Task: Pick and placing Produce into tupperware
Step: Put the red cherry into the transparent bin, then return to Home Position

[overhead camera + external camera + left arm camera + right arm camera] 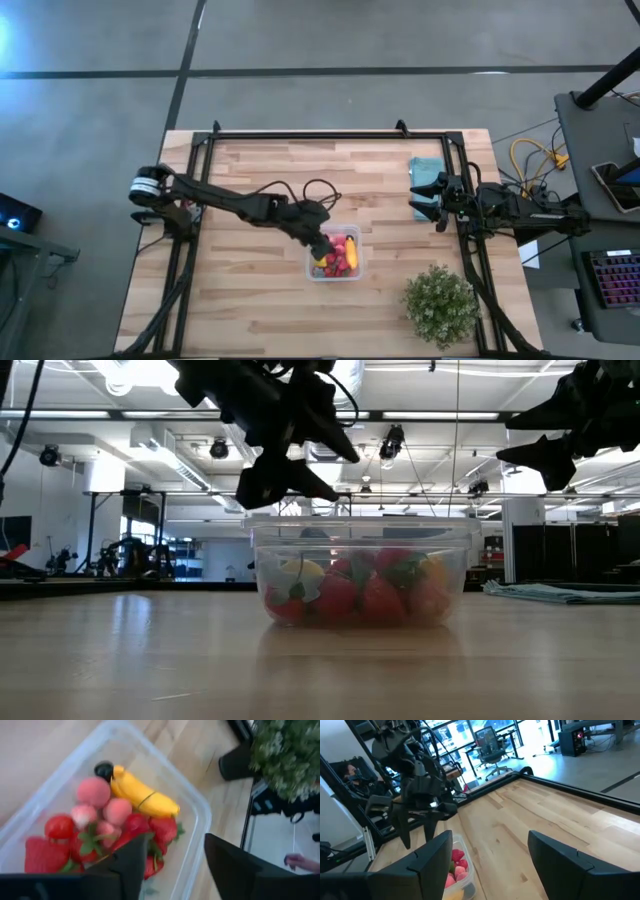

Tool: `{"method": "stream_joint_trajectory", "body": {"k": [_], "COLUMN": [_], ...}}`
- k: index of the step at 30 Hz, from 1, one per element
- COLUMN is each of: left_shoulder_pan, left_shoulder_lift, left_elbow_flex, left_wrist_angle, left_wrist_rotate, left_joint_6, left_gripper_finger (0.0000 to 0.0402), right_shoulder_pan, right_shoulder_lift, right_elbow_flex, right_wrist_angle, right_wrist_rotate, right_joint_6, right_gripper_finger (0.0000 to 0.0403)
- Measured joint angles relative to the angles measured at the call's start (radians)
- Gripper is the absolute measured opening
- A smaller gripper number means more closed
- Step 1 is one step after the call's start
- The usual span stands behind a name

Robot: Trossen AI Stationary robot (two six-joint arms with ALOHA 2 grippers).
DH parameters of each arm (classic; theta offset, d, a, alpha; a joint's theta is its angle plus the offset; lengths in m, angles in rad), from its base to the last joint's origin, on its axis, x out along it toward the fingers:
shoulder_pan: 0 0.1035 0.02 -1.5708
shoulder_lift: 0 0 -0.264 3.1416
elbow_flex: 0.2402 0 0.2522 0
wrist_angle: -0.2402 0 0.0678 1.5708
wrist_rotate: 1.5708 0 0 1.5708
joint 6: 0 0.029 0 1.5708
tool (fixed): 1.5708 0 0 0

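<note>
The toy fruit (100,832) is sitting heaped inside the clear container (335,256), which is standing near the middle of the bench (260,310): red strawberries and pink berry pieces, a yellow banana (142,797) with a dark piece beside it. Judging by their look, these pieces are light, hard and smooth, so they are likely to slip or roll; each is best taken across its widest part. The thin container is probably light too and may slide if nudged.

The left gripper (322,243) is hovering just above the container's left side, pointing down into it, its fingers (127,865) standing apart with nothing between them. The left arm is reaching in from the bench's left edge.

The right gripper (425,197) is waiting at the right side of the bench, over the folded teal cloth (428,170), its fingers wide apart and holding nothing. A bushy green plant (440,303) is standing at the near right.
</note>
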Motion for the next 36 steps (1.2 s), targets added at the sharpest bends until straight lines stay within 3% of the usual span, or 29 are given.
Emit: {"method": "stream_joint_trajectory", "body": {"k": [7, 15, 21, 28, 36], "left_shoulder_pan": [0.018, 0.001, -0.020, -0.045, -0.080], "left_shoulder_lift": [-0.036, -0.173, -0.327, -0.543, -0.836], "left_elbow_flex": [0.013, 0.029, 0.019, -0.051, -0.258], "left_wrist_angle": [0.035, 0.066, 0.076, 0.058, 0.089], "left_wrist_rotate": [-0.031, 0.089, 0.079, -0.051, -0.171], "left_joint_6": [-0.024, -0.065, -0.071, 0.037, 0.164], "left_gripper_finger": [0.0244, 0.0249, 0.0249, 0.0249, 0.0249], "right_shoulder_pan": [0.000, 0.000, 0.000, 0.000, 0.000], "right_shoulder_lift": [0.000, 0.001, 0.000, 0.000, 0.000], "right_elbow_flex": [0.000, 0.000, 0.000, 0.000, 0.000], "right_wrist_angle": [0.000, 0.001, -0.002, 0.000, 0.000], "right_wrist_rotate": [0.000, 0.000, 0.000, 0.000, 0.000], "right_joint_6": [0.000, 0.000, 0.000, 0.000, 0.000], "right_gripper_finger": [0.0247, 0.0252, 0.0253, 0.0249, 0.0253]}}
